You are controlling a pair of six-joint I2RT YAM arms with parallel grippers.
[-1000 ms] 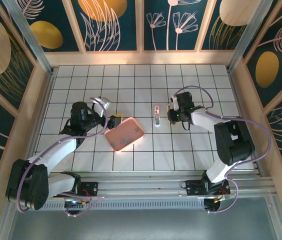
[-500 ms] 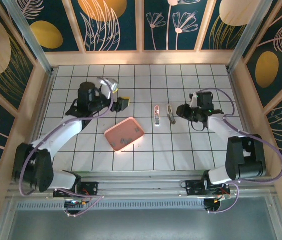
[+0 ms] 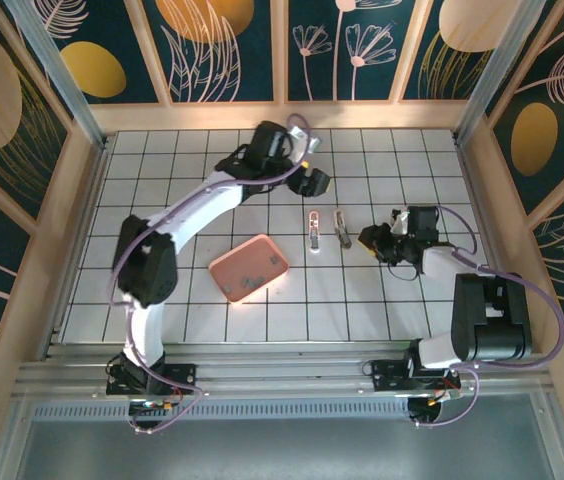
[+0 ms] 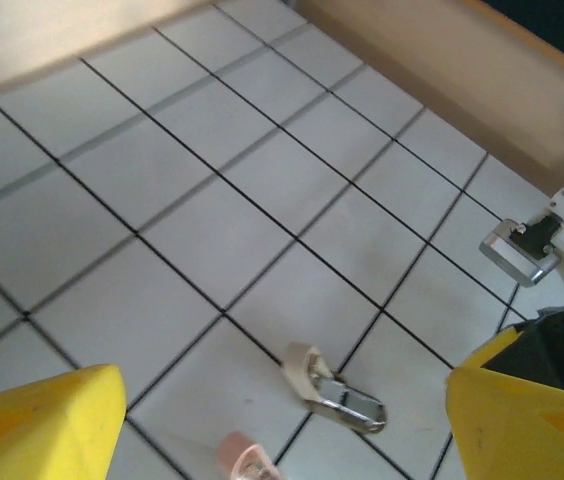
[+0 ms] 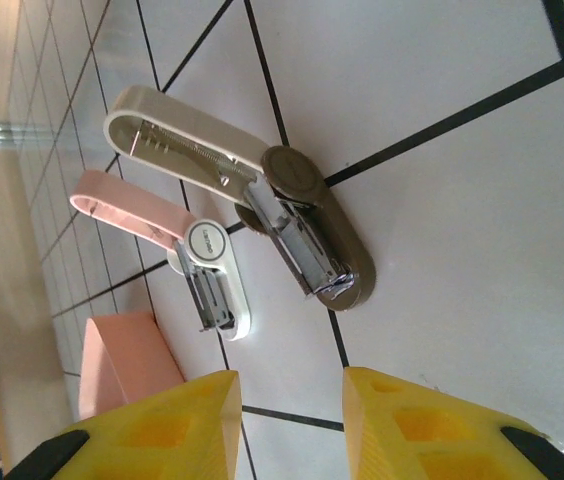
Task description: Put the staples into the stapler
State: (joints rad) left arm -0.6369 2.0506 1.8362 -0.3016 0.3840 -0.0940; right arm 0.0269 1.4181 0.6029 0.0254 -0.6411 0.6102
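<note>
The tiled floor (image 3: 162, 180) is fenced by a wooden rim (image 3: 282, 115), with metal posts at the 2 far corners. Bare tiles run along the near row, the far right corner and the left side. The left arm stretches slantwise from the near left edge to the far middle.

The left gripper (image 3: 314, 184) hangs over the far tiles, just beyond the stapler (image 3: 313, 229). Its 2 yellow fingers (image 4: 42, 425) stand spread wide with nothing between them, touching nothing. The right gripper (image 3: 372, 238) sits low, just right of a beige stapler (image 3: 342, 227). Its fingers (image 5: 177, 425) are nearly together with a narrow gap, pinching nothing.

The stapler lies at mid-floor, just left of and beside the beige stapler, apart from it. In the right wrist view both lie hinged open, metal channels showing. The staples (image 3: 250, 279) lie as dark specks in the pink tray (image 3: 267, 250), left of and nearer than the stapler.

Dark blue panels with gold discs and leaf drawings wall the room.
</note>
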